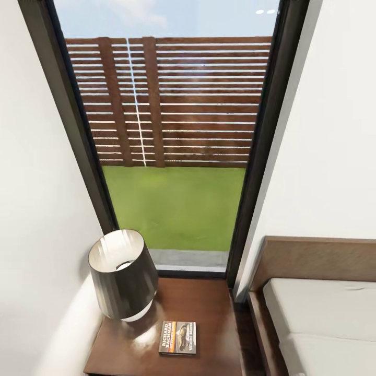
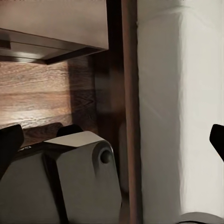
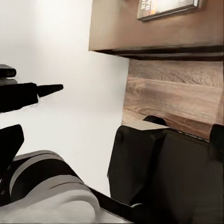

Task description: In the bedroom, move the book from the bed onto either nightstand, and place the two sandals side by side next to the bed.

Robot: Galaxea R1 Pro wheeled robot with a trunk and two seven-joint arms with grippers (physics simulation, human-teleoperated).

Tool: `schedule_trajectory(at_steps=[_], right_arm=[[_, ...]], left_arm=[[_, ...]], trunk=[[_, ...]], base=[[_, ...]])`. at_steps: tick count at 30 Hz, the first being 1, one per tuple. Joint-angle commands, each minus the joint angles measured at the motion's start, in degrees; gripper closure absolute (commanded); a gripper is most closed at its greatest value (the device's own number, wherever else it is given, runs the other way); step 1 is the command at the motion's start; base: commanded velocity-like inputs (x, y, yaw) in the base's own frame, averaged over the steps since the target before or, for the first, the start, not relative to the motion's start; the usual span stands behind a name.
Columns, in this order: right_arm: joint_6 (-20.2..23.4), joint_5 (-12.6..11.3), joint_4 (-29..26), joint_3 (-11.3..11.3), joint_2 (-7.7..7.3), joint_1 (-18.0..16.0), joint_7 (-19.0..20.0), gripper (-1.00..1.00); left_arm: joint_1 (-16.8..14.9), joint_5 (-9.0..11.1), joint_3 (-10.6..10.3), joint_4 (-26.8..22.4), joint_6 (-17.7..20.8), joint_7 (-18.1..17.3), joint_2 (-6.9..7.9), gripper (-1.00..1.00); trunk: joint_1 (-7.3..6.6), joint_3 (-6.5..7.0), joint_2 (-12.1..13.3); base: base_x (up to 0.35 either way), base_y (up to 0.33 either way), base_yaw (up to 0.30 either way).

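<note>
Glossy dark wood fills the lower left of the head view: that's the nightstand [image 1: 209, 308], and the book [image 1: 177, 338] is lying flat on it, low and centre in the frame, just in front of the grey lamp [image 1: 122, 274]. So the book half of your job looks done. At lower right sits the bed [image 1: 324, 313], its pale mattress bare, with a narrow gap between its frame and the nightstand. The tall window [image 1: 172, 146] stands behind, fence and grass beyond it.

Over to the left wrist view: the bed's wooden edge [image 2: 132, 116] runs down the middle, the plank floor [image 2: 42, 93] at centre left. Dark tips show at the frame's far left and right edges, but you can't tell the jaw state from this.

Right wrist view now: the book [image 3: 168, 8] peeks in at the upper right on the nightstand top [image 3: 154, 28]. Jaw state, again, can't be told.

If you touch that book again, expect it light, thin and stiff, sliding easily on the glossy top. Pinch it by a long edge.
</note>
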Motion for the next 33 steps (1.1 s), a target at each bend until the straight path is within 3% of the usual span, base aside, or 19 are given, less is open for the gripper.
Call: schedule_trajectory(at_steps=[1,3,6,13,31,33], right_arm=[[-0.09,0.40,0.14,-0.89,-0.06,2.03,0.08,-1.00],[-0.07,0.33,0.09,-0.88,-0.03,4.60,0.07,-1.00],[-0.06,0.30,0.05,-0.88,0.05,5.64,0.07,-1.00],[-0.06,0.35,0.02,-0.88,0.33,5.92,0.07,-1.00],[-0.06,0.54,0.08,-0.86,0.66,5.94,-0.02,-1.00],[-0.06,0.55,0.10,-0.87,1.64,5.94,-0.02,-1.00]], left_arm=[[-0.03,0.03,0.05,0.08,-0.26,-0.11,0.00,-1.00],[-0.04,0.03,0.05,0.08,-0.26,-0.11,0.00,-1.00],[-0.03,0.04,0.05,0.08,-0.26,-0.11,0.00,-1.00],[-0.03,0.05,0.05,0.07,-0.26,-0.11,0.00,-1.00],[-0.02,0.28,0.14,0.08,-0.26,-0.02,0.00,-1.00],[-0.03,0.24,0.14,0.08,-0.26,-0.02,0.05,-1.00]], trunk=[[-0.21,0.12,0.36],[-0.65,0.48,1.16],[-1.31,1.02,2.36],[-2.85,2.28,5.17],[-2.85,2.28,5.17],[-2.85,2.28,5.17]], base=[[0.000,0.000,0.000],[0.000,0.000,0.000],[0.000,0.000,0.000],[0.000,0.000,0.000],[0.000,0.000,0.000],[0.000,0.000,0.000]])
